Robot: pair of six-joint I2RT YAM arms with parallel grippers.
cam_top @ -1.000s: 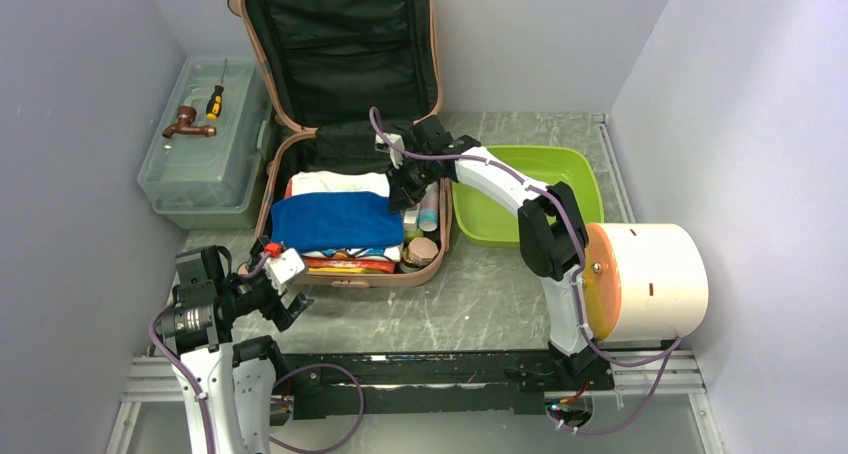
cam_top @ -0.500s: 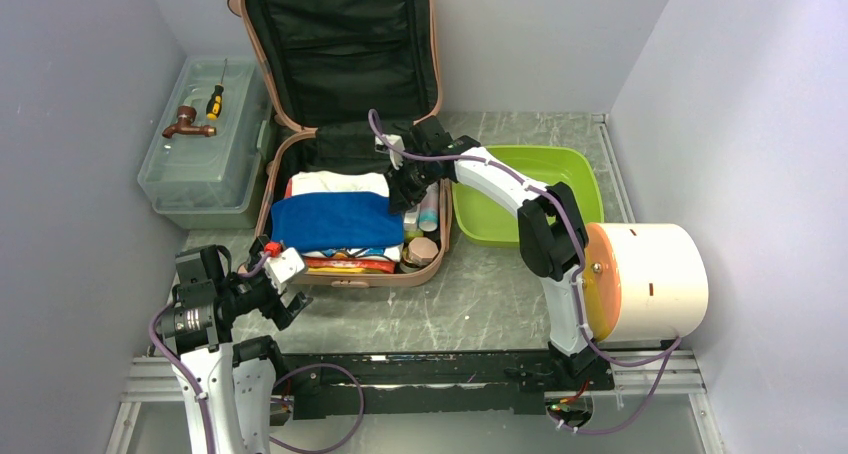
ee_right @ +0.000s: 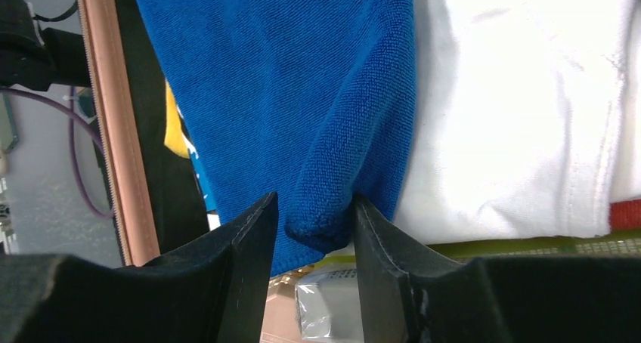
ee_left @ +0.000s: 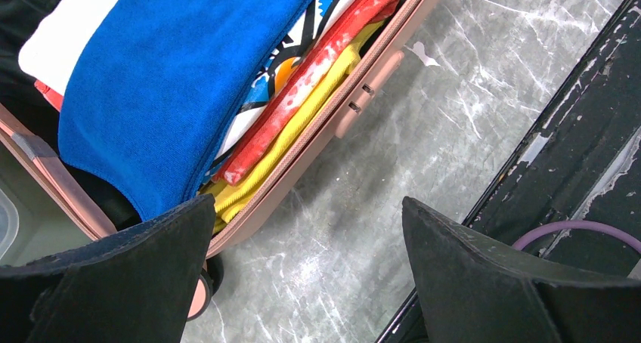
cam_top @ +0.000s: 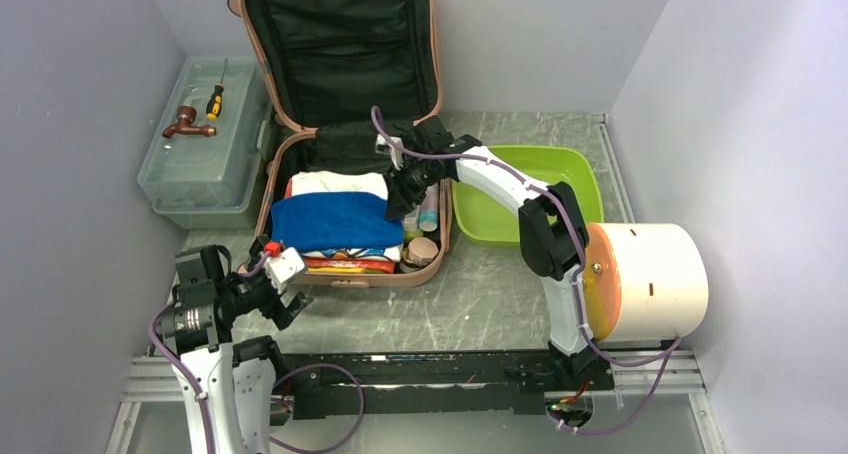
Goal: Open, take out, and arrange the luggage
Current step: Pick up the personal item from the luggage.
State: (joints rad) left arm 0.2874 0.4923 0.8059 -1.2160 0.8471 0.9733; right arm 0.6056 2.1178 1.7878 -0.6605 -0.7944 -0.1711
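Grey marbled worktop [cam_top: 480,309], pale walls [cam_top: 80,124] around, luggage [cam_top: 340,54] lid against back wall, left tool [ee_left: 306,207] wide open over worktop, right tool [ee_right: 314,199] pinching towel [ee_right: 302,94] fold

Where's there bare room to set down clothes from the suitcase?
The lime green tray right of the luggage lies empty. Bare tabletop runs between the luggage's front edge and the black rail. Crowded: the packed luggage, and the toolbox lid with a tap and screwdriver.
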